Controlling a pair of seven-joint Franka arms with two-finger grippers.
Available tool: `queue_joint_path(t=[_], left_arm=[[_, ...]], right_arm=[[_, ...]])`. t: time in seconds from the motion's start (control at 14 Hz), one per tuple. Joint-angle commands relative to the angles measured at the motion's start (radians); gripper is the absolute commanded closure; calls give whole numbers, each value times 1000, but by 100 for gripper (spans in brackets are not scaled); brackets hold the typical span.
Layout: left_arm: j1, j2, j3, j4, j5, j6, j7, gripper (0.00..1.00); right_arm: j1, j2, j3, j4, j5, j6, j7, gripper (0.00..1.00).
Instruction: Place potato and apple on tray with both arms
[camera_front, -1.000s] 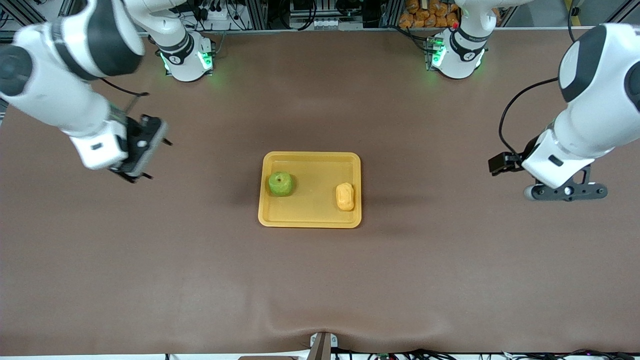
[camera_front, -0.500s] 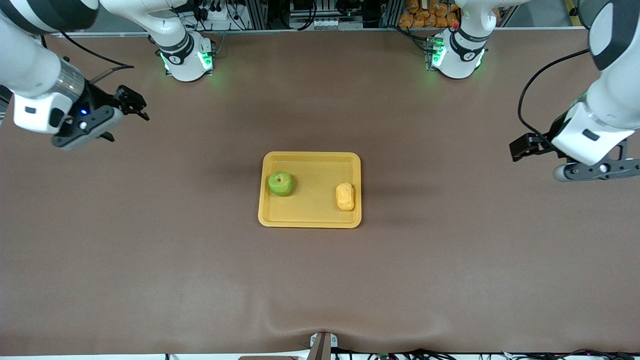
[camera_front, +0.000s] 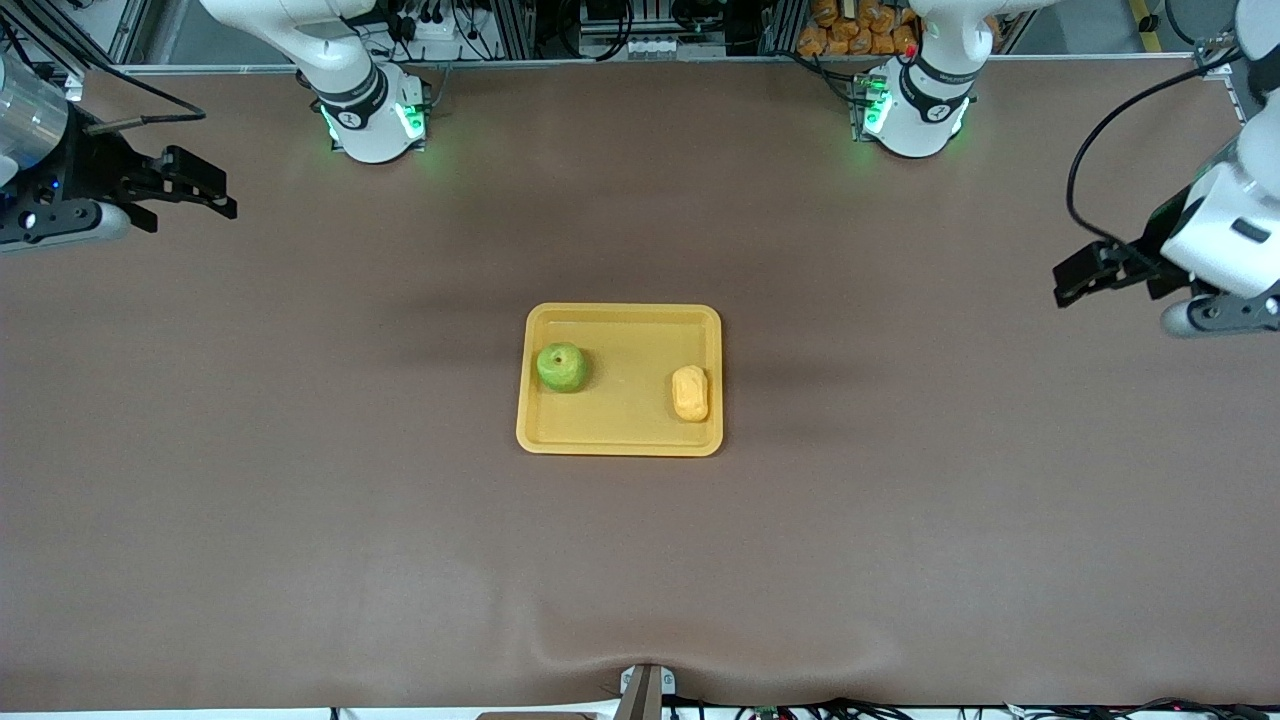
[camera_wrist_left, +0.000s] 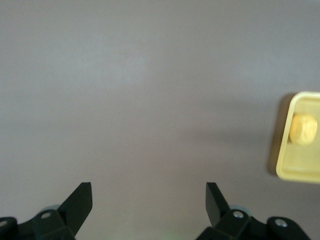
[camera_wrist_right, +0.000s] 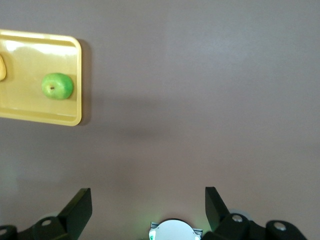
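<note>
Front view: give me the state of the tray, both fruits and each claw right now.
Tray: flat on the table, holding both items.
Apple: on the tray, stem dimple up, free.
Potato: on the tray, free.
Left claw: open, empty, over bare table.
Right claw: open, empty, over bare table.

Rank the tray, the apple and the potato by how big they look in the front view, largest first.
1. tray, by far the largest
2. apple
3. potato, slightly smaller than the apple

Both lie on the tray, so nearness hardly skews this.
</note>
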Motion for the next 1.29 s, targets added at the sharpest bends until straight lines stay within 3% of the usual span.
queue_joint_path(t=[0.0, 0.43, 1.21], left_arm=[[-61, -66, 97, -39, -32, -39, 51, 0], [-98, -155, 156, -110, -58, -73, 68, 0], [-98, -160, 139, -99, -58, -108, 68, 0]], right_arm=[[-38, 87, 17, 110, -52, -69, 26, 0], [-136, 112, 63, 161, -75, -71, 15, 0], [-92, 63, 39, 153, -66, -9, 30, 0]])
